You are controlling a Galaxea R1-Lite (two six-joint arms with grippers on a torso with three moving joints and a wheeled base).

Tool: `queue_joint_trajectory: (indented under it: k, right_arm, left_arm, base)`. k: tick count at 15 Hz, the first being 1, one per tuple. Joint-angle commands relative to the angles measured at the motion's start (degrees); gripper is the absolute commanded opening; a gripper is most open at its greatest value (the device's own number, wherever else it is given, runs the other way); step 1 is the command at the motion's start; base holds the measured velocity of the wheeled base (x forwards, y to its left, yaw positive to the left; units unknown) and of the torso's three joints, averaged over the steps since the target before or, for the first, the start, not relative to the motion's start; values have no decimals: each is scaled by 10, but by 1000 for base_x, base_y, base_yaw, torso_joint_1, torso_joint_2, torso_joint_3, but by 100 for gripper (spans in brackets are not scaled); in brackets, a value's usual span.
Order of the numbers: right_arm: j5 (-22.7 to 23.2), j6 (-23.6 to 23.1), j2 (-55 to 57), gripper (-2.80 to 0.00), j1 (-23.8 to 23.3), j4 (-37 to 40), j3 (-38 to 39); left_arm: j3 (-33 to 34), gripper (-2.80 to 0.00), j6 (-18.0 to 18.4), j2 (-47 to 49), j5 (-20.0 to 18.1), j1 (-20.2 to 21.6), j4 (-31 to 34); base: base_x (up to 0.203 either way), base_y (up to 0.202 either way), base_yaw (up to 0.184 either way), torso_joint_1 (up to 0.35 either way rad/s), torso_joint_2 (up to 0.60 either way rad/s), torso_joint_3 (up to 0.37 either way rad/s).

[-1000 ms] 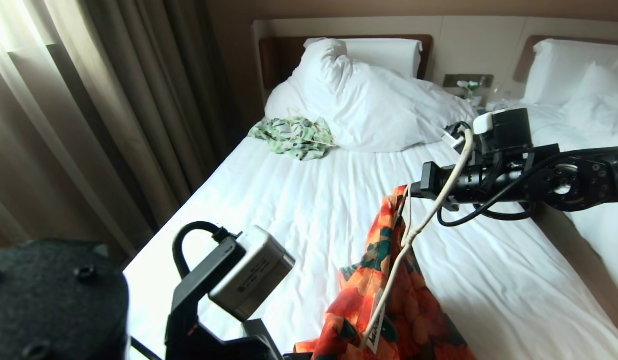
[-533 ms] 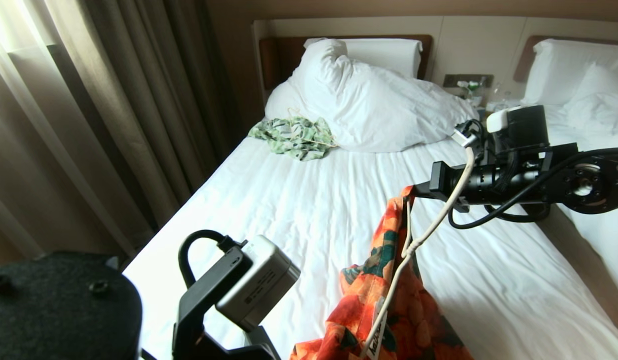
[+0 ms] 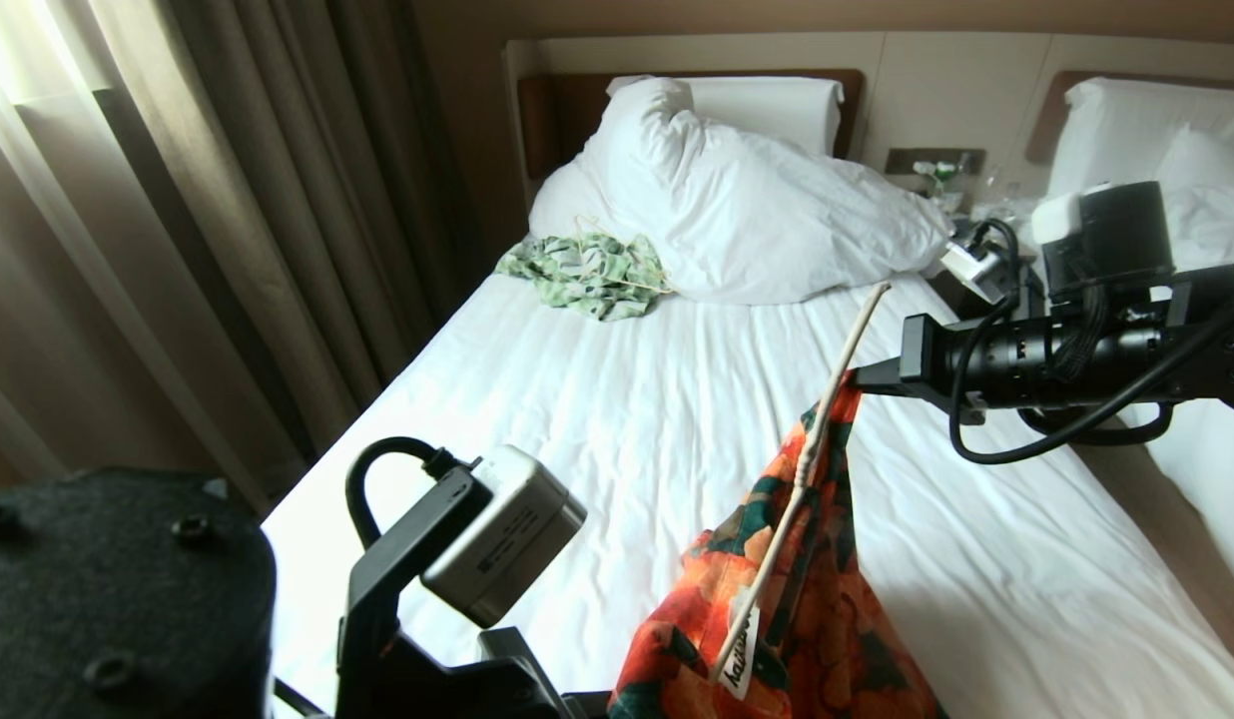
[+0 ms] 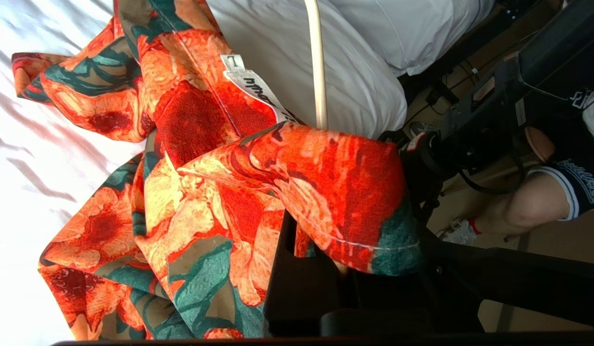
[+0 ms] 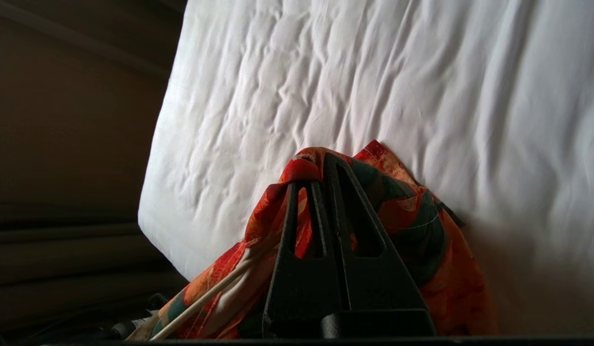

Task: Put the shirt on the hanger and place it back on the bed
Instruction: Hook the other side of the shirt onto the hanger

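Vs the earlier head frames, right gripper (image 3: 857, 379) had shifted toward the robot's right and a bit higher, taking the pinched shirt (image 3: 777, 599) edge w/ it; the hanger (image 3: 812, 464) bar, which had run in a curve up across the arm before, now ran as a straight diagonal, top end poking up past the gripper tip. Right gripper was clamped on a fold of shirt fabric, fingers (image 5: 326, 182) tight together around the cloth. Left gripper (image 4: 321, 259) was also closed, pinching another bit of the shirt low at the near edge of the head view, mostly hidden by cloth. Shirt hung bunched betw. the two grippers above the near part of the bed (image 3: 577, 419), orange flowers on dark green, white collar label showing. Hanger bar lay across the fabric by the label. Pale green shirt (image 3: 587, 272) sat by the duvet (image 3: 737, 210), unchanged.
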Motion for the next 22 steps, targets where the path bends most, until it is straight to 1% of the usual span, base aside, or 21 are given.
queue_joint_trajectory:
  k: [1,5,6,8,9,12,14,16,17,19,20,22]
  right_arm:
    - [4,1,-36,-280,7,13,1]
    - [4,2,-100,-280,35,48,19]
    - [4,3,-116,-280,39,57,20]
    - [4,3,-148,-280,49,72,20]
    - [4,3,-161,-280,54,74,19]
    - [4,4,-188,-280,68,78,0]
    - [3,4,-200,-280,89,112,-31]
    - [3,4,-209,-280,109,144,-69]
    - [0,4,-211,-280,120,169,-93]
    - [-10,3,-212,-280,132,231,-137]
    - [-14,3,-213,-280,145,250,-144]
    - [-24,3,-214,-280,171,257,-144]
  left_arm:
    - [-4,-280,4,3,1,11,-2]
    - [-11,-280,32,33,-5,36,-14]
    - [-9,-280,37,44,-15,42,-42]
    - [-3,-280,40,77,-36,56,-123]
    - [0,-280,41,94,-38,59,-161]
    - [24,-280,41,138,-36,62,-307]
    - [42,-280,41,174,-21,63,-416]
    - [47,-280,40,204,5,65,-509]
    - [48,-280,40,211,13,69,-541]
    - [46,-280,40,200,15,78,-547]
    - [45,-280,40,187,14,88,-547]
    - [45,-280,40,171,14,92,-547]
  base:
    - [0,0,0,0,0,0]
    - [0,0,0,0,0,0]
    - [0,0,0,0,0,0]
    - [0,0,0,0,0,0]
    - [0,0,0,0,0,0]
    - [0,0,0,0,0,0]
    - [0,0,0,0,0,0]
    - [0,0,0,0,0,0]
    - [0,0,0,0,0,0]
    - [0,0,0,0,0,0]
    - [0,0,0,0,0,0]
    - [0,0,0,0,0,0]
